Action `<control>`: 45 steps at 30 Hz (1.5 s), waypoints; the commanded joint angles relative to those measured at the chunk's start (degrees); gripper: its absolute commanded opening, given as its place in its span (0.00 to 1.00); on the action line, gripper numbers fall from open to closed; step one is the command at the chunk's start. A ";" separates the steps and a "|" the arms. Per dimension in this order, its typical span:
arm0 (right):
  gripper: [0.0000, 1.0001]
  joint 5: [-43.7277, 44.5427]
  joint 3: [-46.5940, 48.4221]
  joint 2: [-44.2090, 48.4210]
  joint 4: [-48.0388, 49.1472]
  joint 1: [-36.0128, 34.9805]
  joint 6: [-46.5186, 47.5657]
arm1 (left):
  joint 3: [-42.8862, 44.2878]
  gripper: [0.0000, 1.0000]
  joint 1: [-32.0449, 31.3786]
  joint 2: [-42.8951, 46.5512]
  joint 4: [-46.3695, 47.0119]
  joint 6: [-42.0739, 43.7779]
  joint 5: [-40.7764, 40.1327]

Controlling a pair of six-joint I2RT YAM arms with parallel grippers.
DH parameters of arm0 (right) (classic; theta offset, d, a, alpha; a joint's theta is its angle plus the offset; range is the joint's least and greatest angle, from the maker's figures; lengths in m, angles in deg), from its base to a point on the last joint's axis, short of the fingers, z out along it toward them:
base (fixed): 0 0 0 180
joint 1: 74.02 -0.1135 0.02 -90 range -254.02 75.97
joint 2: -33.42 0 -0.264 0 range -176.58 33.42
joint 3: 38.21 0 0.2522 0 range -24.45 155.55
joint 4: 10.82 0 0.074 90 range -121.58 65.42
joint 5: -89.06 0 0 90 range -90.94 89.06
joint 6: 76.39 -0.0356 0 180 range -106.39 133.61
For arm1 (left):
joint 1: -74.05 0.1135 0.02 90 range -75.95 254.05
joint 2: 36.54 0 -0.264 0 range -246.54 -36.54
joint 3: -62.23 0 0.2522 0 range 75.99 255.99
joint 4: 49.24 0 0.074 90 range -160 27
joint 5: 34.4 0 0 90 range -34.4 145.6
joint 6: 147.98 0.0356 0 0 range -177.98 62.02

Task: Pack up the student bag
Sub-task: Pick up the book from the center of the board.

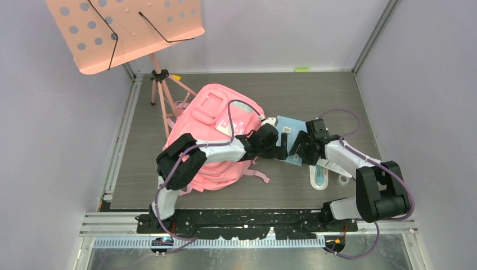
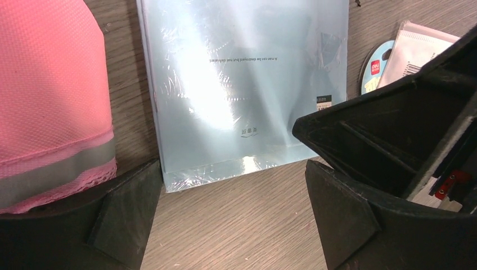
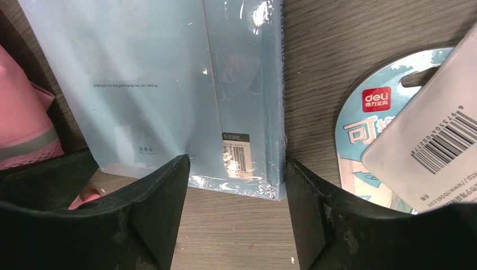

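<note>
Two grippers meet at the near edge of a light-blue shrink-wrapped book (image 1: 292,126), which lies flat on the table (image 1: 337,95) just right of the student bag (image 1: 208,112). The bag lies left of centre, partly under the left arm. The left gripper (image 2: 233,191) has its jaws apart across the book's near edge, and the right gripper (image 3: 236,191) has its jaws apart at the book's near right corner, beside a carded stationery pack (image 3: 371,129); neither clamps anything.

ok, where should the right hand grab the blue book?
Likely the near edge at the barcode corner, approached low from the robot's side: the blue book lies flat, the pink bag crowds its left, and that corner faces the right hand.
</note>
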 commanded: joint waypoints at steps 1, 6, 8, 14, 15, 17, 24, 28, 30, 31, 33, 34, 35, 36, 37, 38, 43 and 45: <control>0.67 -8.29 -4.06 2.62 5.25 -1.26 -6.34 | 2.55 1.00 -2.35 0.21 8.00 -0.47 5.11; 0.64 -7.75 -7.14 9.33 5.54 -1.25 -9.13 | 3.00 1.00 -3.85 3.96 10.42 -0.68 4.69; 0.64 -8.25 -7.80 11.16 5.62 -1.20 -9.92 | 2.80 0.99 -4.62 5.48 11.23 -0.82 4.67; 0.64 -10.98 -8.80 12.87 6.78 -1.43 -11.59 | 2.66 0.99 -6.86 9.72 13.44 -0.73 4.67; 0.64 -11.20 -8.90 12.90 6.86 -1.43 -11.63 | 2.54 0.99 -7.14 10.26 13.57 -0.74 4.67; 0.64 -12.00 -8.96 12.84 7.37 -1.52 -11.66 | 2.02 0.99 -7.42 11.30 14.08 -0.92 4.68; 0.64 -14.42 -8.48 12.63 11.48 -3.28 -12.77 | -0.82 0.99 -7.92 15.46 15.40 -1.44 2.78; 0.64 -16.33 -8.17 10.16 16.63 -4.44 -13.81 | -3.12 0.99 -8.22 17.84 15.57 -1.66 2.20; 0.64 -16.39 -7.49 8.75 18.30 -5.34 -13.91 | -4.37 0.99 -8.37 18.88 15.58 -1.78 1.92; 0.64 -16.39 -7.26 8.28 18.76 -5.84 -13.92 | -4.96 0.99 -8.46 19.56 15.58 -1.85 1.64; 0.64 -16.46 -6.45 6.56 20.48 -6.69 -13.88 | -6.30 0.99 -8.59 20.98 15.30 -1.74 0.88; 0.64 -16.41 -5.90 5.30 21.67 -6.97 -13.74 | -7.11 0.99 -8.59 21.73 14.93 -1.62 0.31; 0.64 -16.45 -5.67 4.49 22.34 -7.35 -13.65 | -7.88 0.99 -8.60 22.51 14.51 -1.41 -0.38; 0.64 -16.50 -5.15 2.69 23.98 -7.51 -13.33 | -8.78 0.99 -8.60 23.60 13.97 -1.23 -1.37; 0.64 -16.53 -4.95 1.78 25.03 -7.81 -13.19 | -9.63 0.99 -8.56 24.50 13.28 -1.06 -2.14; 0.64 -16.89 -4.47 -0.16 26.69 -7.95 -12.82 | -10.51 0.99 -8.56 25.39 12.88 -1.00 -2.86; 0.64 -18.01 -2.89 -6.81 32.00 -9.20 -12.32 | -13.94 0.99 -8.55 29.53 10.73 -0.30 -5.51; 0.64 -17.97 -2.34 -8.34 33.38 -9.92 -12.44 | -14.29 0.99 -8.59 30.90 9.31 0.45 -6.52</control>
